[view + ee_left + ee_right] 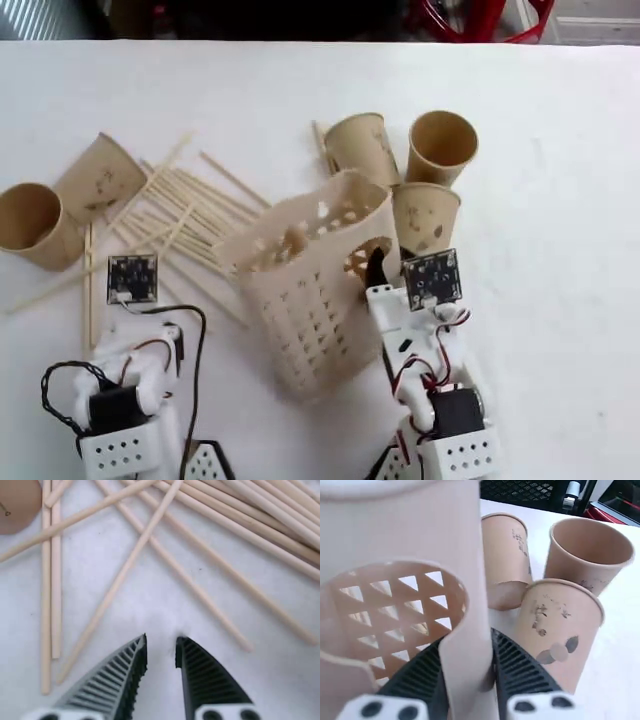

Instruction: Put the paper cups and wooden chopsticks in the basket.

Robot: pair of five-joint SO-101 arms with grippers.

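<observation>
My right gripper [467,655] is closed on the wall of the cream plastic lattice basket [310,320], with a finger on each side just beside the oval handle cutout. The basket sits mid-table on the white table [560,300].

My left gripper [161,645] is open only a narrow gap and holds nothing. Its tips are over bare table near the left front, just short of the scattered pale wooden chopsticks [180,215].

Three brown paper cups are near the basket on its far right side. One cup [425,215] is just beside the basket, and two cups [358,145] [441,145] stand behind it. Two more brown cups are near the left edge. One [28,225] is at the edge and the other [100,175] touches the chopstick pile.

The cups carry dark print and leaf marks, but none of it is readable.
</observation>
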